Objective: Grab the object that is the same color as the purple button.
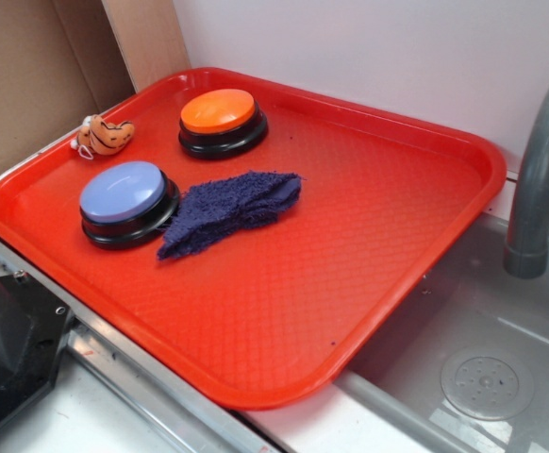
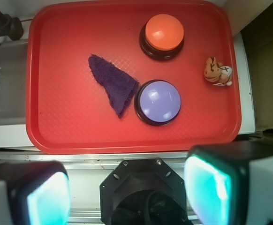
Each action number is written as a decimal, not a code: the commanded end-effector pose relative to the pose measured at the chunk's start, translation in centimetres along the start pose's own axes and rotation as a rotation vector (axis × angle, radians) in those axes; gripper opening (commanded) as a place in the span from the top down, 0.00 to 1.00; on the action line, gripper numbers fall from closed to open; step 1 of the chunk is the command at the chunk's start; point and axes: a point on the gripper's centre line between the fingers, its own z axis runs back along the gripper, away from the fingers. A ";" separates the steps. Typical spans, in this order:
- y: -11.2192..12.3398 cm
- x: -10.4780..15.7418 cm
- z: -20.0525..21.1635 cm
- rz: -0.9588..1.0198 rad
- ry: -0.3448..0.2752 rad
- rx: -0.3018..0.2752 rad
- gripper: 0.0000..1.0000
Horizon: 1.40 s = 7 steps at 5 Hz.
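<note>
1. The pincer point(image 2: 127, 192) hangs high above the near edge of the red tray point(image 2: 56, 136), its two fingers spread wide apart with nothing between them; one pad point(image 2: 47, 197) glows teal at the lower left of the wrist view, the other at the lower right.
2. The dark purple terry rag point(image 2: 113, 84) lies flat on the tray, ahead of the pincer and slightly toward its left finger, well clear of both pads.
3. The rag's edge touches the black base of the lavender-topped push button point(image 2: 158, 101), which sits just ahead of the pincer toward the right finger.
4. Farther ahead stands the orange-topped button point(image 2: 163, 33), apart from the rag.
5. A small orange striped plush toy point(image 2: 217, 71) rests near the tray's rim, ahead and off beyond the right finger.
6. Seen from the exterior view, the tray overhangs a grey sink point(image 1: 501, 359) with its faucet point(image 1: 539, 179) alongside; the pincer itself is out of that view.
</note>
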 end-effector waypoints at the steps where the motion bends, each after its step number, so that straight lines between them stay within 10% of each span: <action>1: 0.0 0.0 0.0 0.000 0.000 0.000 0.00; 5: -2.8 7.3 -12.8 -0.327 -0.225 0.084 0.00; 7: -3.6 9.5 -19.5 -0.360 -0.203 0.081 0.00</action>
